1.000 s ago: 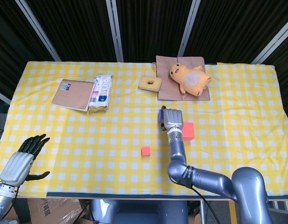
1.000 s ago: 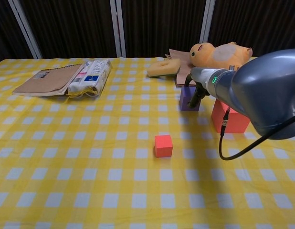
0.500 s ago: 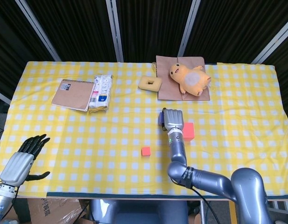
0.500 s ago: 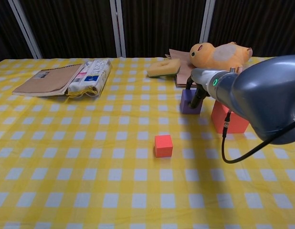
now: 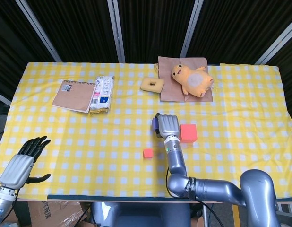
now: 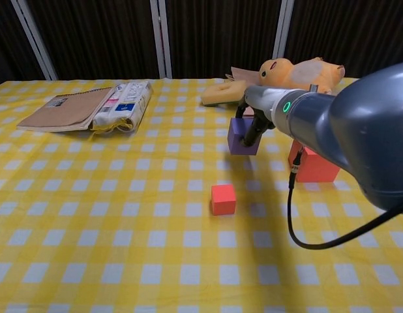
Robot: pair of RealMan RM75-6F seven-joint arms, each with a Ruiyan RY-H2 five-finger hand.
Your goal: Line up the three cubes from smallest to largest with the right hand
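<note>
**A:** Three foam cubes here. Where's the purple foam cube (image 6: 241, 136)?

**B:** Right robot hand (image 6: 252, 126) pinches it, lifted just off the yellow checked surface (image 6: 90, 228). Small red foam cube (image 6: 223, 199) sits in front of it, big red foam cube (image 6: 315, 165) off to its right.

**A:** Left robot hand (image 5: 24, 161)?

**B:** Fingers spread, holding nothing, at the surface's near-left edge.
</note>
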